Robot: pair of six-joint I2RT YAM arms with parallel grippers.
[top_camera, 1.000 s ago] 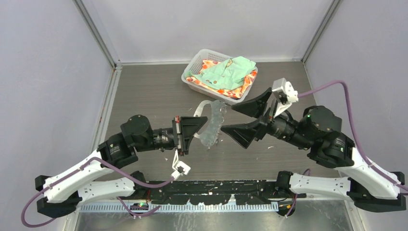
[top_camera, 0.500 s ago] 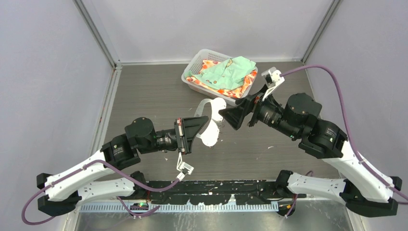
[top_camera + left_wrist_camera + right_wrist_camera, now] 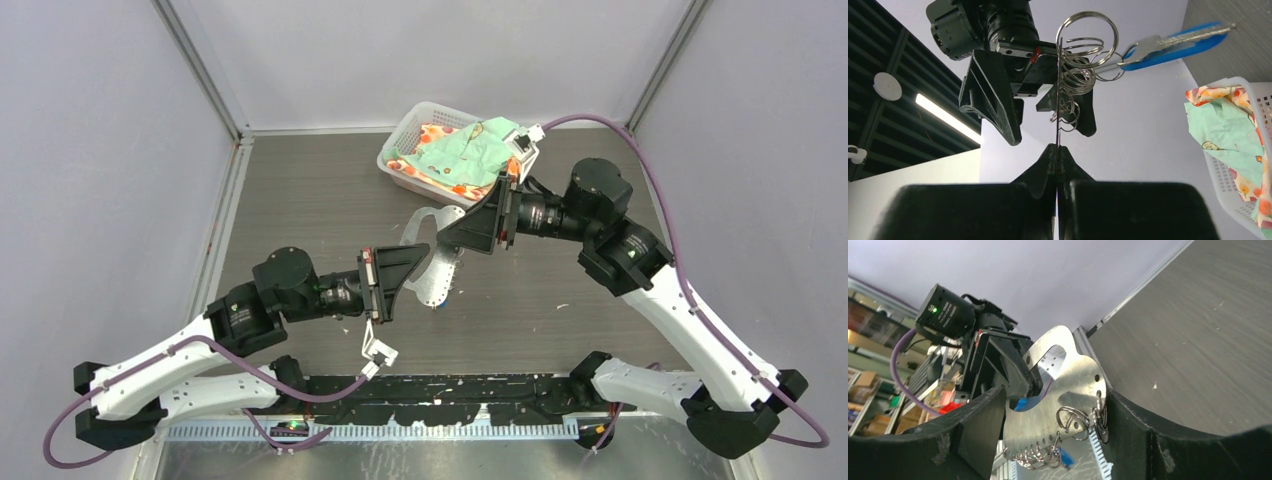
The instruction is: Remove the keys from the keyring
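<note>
Above mid-table [image 3: 300,190] | left tool [image 3: 1056,155] clamps keyring [image 3: 437,275] edge | right tool [image 3: 1055,405] open, straddling it

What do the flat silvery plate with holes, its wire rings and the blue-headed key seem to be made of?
Flat silvery plate: thin sheet metal, perhaps steel; dull sheen, drilled holes. Wire rings: polished metal wire; bright glints. Blue-headed key: silvery metal blade; the blue head, blurred, may be plastic or paint.

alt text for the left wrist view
The left gripper pinches the keyring, a thin plate seen edge-on with wire rings, a blue-headed key sticking out upper right. The open right gripper faces it; a white basket of cloth sits at right.
</note>
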